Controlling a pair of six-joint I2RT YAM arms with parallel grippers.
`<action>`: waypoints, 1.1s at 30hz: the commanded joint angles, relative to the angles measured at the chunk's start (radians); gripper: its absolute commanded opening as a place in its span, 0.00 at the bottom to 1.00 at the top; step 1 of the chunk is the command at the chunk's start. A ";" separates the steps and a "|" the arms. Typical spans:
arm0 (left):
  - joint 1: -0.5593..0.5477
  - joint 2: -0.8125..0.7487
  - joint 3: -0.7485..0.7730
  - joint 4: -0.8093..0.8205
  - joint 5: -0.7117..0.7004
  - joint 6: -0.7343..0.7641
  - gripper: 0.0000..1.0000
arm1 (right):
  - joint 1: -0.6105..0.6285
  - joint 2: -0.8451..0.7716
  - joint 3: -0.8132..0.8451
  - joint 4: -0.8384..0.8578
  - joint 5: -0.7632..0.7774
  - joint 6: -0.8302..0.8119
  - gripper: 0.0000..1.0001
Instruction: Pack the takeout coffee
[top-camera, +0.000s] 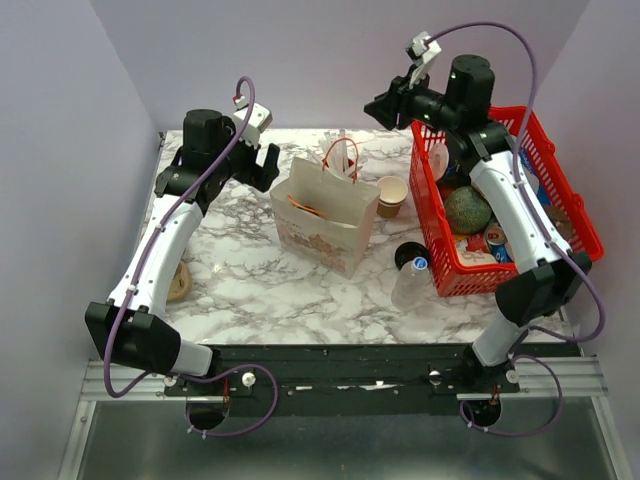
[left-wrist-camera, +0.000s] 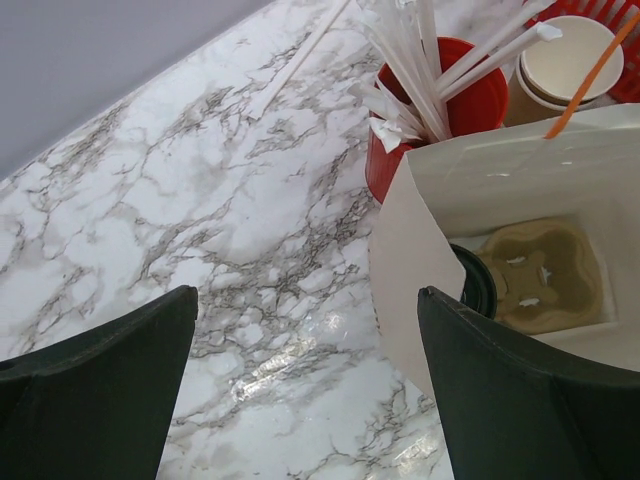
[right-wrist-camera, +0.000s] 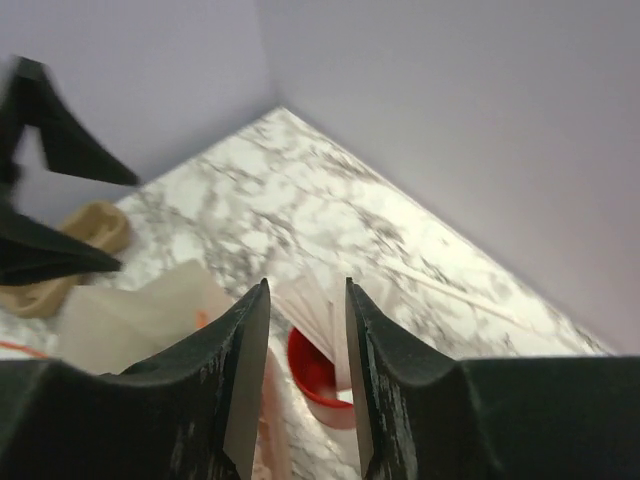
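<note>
A white paper bag (top-camera: 320, 215) with orange handles stands open mid-table. In the left wrist view its inside (left-wrist-camera: 520, 190) holds a tan cup carrier (left-wrist-camera: 540, 275). Beside the carrier, a round black lid (left-wrist-camera: 478, 287) shows partly behind the bag wall; it looks like the takeout coffee, with its tan body hidden. My left gripper (top-camera: 266, 160) (left-wrist-camera: 308, 292) is wide open and empty, just left of the bag above the marble. My right gripper (top-camera: 384, 108) (right-wrist-camera: 307, 285) is raised high behind the bag, its jaws a narrow gap apart with nothing between them.
A red cup of wrapped straws (left-wrist-camera: 450, 100) stands behind the bag, with stacked lidless tan cups (top-camera: 391, 193) beside it. A loose black lid (top-camera: 408, 255) and a water bottle (top-camera: 412, 282) lie by the red basket (top-camera: 455, 272). Another tan carrier (top-camera: 180, 283) lies at the left.
</note>
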 joint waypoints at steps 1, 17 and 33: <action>0.009 -0.007 0.016 0.003 -0.029 -0.005 0.98 | -0.014 0.117 0.031 -0.208 0.189 -0.155 0.48; 0.011 0.008 0.043 -0.037 -0.048 0.031 0.99 | -0.014 0.268 0.026 -0.304 0.138 -0.184 0.54; 0.011 -0.020 0.018 -0.037 -0.056 0.044 0.99 | -0.013 0.344 0.064 -0.312 0.115 -0.126 0.46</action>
